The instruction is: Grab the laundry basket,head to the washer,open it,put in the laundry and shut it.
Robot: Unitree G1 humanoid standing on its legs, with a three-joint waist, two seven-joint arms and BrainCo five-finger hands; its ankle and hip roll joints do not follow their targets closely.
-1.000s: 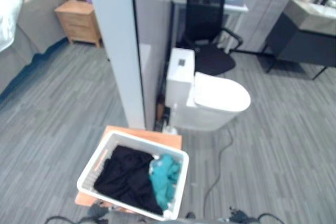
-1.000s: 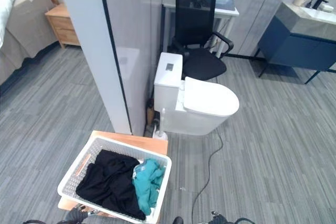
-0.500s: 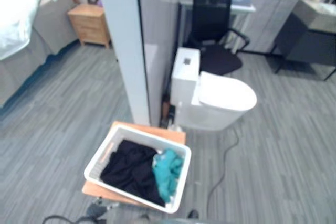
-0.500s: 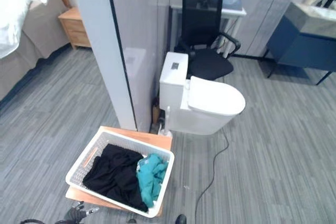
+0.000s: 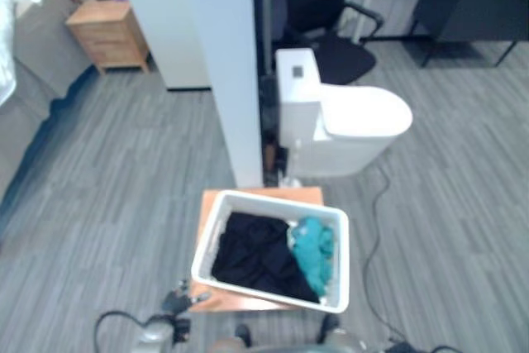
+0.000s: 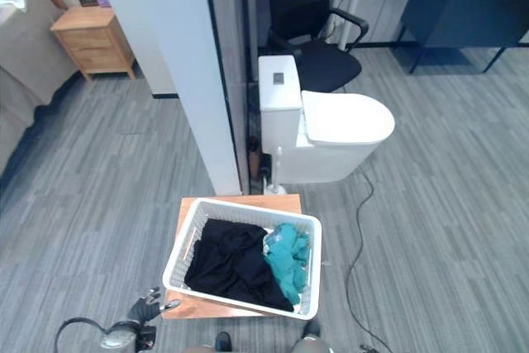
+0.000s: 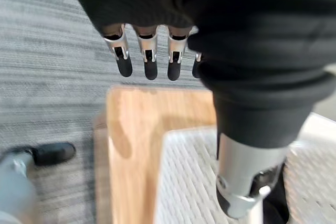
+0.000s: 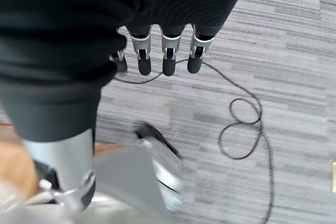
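White laundry basket [image 6: 307,287] of dark and teal clothes waits on a low wooden desk [image 6: 192,207] for lifting — left hand [image 7: 152,56] and right hand [image 8: 168,56] hang near, fingers relaxed apart, empty.

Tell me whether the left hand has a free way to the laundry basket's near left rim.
Probably yes. The left hand hangs open beside the wooden stand, nothing showing between it and the laundry basket, whose rim stands uncovered.

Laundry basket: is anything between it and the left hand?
Nothing visible. The left hand hangs open beside the near left corner of the wooden stand that carries the laundry basket, with its thumb over that corner.
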